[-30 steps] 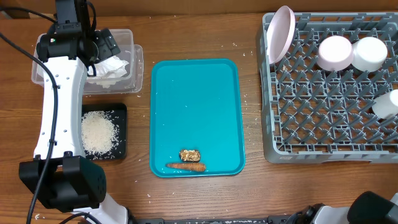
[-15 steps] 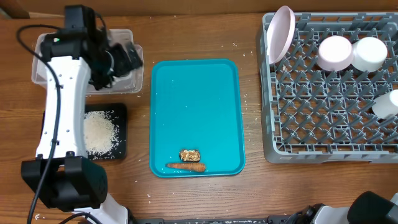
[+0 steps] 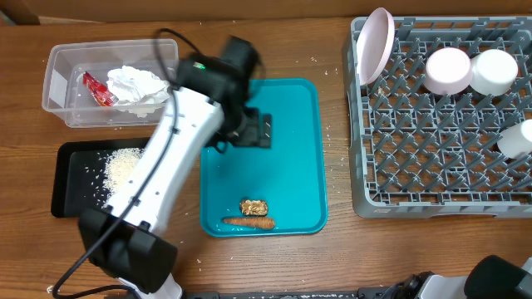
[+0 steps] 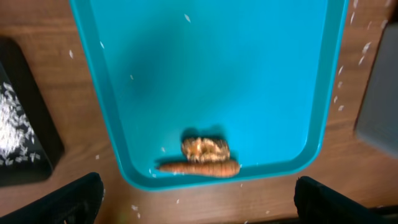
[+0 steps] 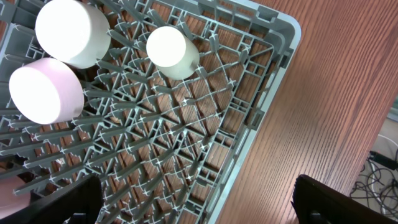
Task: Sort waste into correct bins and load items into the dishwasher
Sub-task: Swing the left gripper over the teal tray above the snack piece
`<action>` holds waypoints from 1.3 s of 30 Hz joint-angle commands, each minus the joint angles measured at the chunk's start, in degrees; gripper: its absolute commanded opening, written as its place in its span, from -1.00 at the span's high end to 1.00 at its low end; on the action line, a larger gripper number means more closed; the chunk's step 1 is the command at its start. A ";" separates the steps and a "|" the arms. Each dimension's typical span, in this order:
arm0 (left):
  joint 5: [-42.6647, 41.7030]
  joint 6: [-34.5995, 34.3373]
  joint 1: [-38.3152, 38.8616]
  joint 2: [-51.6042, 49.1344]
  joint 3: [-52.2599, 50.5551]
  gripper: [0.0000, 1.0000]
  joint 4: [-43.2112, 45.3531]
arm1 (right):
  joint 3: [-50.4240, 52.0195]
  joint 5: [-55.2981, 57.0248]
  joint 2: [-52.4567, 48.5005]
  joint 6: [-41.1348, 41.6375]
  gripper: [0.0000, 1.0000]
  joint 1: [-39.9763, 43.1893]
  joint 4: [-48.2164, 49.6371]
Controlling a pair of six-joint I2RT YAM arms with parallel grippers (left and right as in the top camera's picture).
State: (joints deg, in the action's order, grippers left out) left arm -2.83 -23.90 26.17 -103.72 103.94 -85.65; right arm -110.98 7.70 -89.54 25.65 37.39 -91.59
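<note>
Plainly, the left jaws hang wide apart and empty over the teal tray [image 3: 291, 166] at frame centre. The carrot [image 3: 248, 222] and brown lump [image 3: 253, 207] lie near its lower edge. The right jaws, also apart, hover above the dish rack [image 5: 186, 149].
</note>
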 commanded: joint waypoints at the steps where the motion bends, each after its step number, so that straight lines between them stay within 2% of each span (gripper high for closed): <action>1: 6.49 -5.31 4.17 0.33 -0.92 -1.00 -1.99 | 0.04 0.17 0.33 -0.13 -1.00 -0.04 0.15; 5: 9.38 -8.15 7.39 0.35 -3.96 -1.00 -2.84 | 0.04 0.17 0.33 -0.13 -1.00 -0.04 0.15; 10: 9.33 -11.56 7.52 0.72 -11.28 -1.00 -2.84 | 0.04 0.17 0.33 -0.13 -1.00 -0.04 0.15; 15: 5.38 -11.65 7.61 4.61 -21.81 -1.00 1.49 | 0.04 0.17 0.33 -0.13 -1.00 -0.04 0.15; 20: -2.45 -2.86 7.61 12.39 -31.45 -0.99 12.31 | 0.04 0.17 0.33 -0.13 -1.00 -0.04 0.15; 21: -0.79 -1.84 7.61 14.73 -34.88 -0.99 18.21 | 0.04 0.17 0.33 -0.13 -1.00 -0.04 0.15; 24: 3.06 -1.81 7.61 14.67 -36.76 -1.00 22.32 | 0.04 0.17 0.33 -0.13 -1.00 -0.04 0.15; 31: 4.33 -1.46 7.61 11.34 -39.36 -1.00 26.64 | 0.04 0.17 0.33 -0.13 -1.00 -0.04 0.15; 36: 4.17 2.58 7.61 6.12 -39.39 -1.00 28.30 | 0.04 0.15 0.33 -0.13 -1.00 -0.04 0.15; 39: -0.92 7.26 7.61 2.71 -39.39 -0.99 28.76 | 0.04 0.17 0.33 -0.13 -1.00 -0.04 0.15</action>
State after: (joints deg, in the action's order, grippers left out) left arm 0.45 -23.18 33.67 -97.38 65.17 -57.21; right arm -110.98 7.73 -89.54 25.65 37.39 -91.61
